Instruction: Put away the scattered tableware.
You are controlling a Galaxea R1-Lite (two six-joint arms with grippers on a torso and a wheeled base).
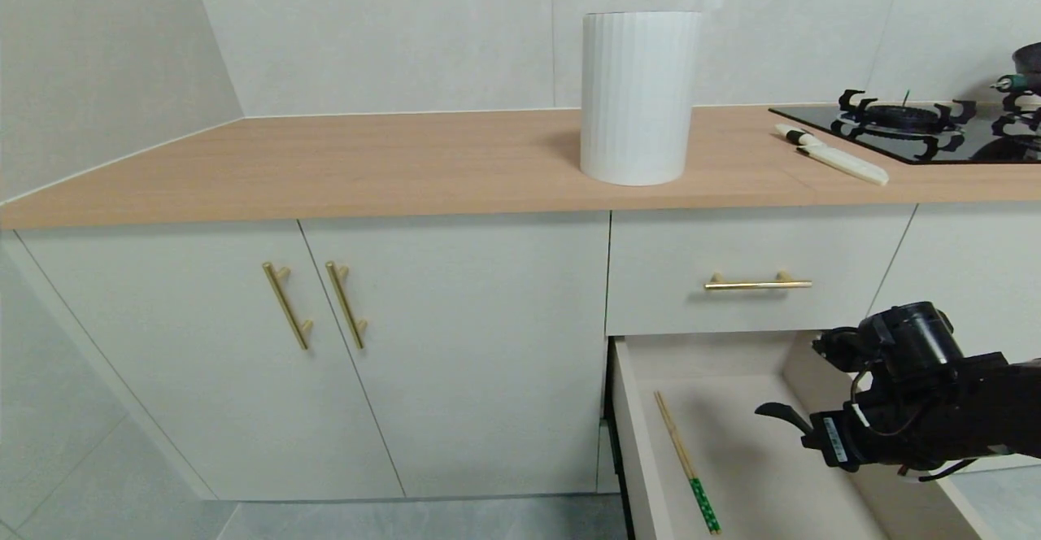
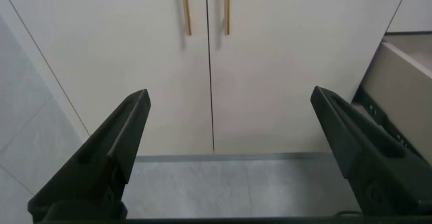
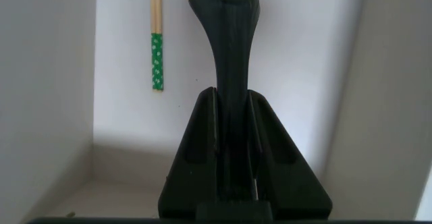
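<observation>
Shut on a black spoon over the open drawer (image 1: 630, 410), the right claw (image 1: 777, 411) could clip its wall heading for the knife (image 1: 831, 154) at two o'clock.

2 arms: 1 gripper spread, 1 closed.
The left gripper (image 2: 229, 97) holds its jaws wide, its 2 dark fingers (image 2: 108, 163) well apart and angled outward. The right arm (image 1: 960, 422) lies low and roughly level, with the right gripper (image 1: 770, 411) pointing toward the robot's left, jaws closed on a black spoon.
</observation>
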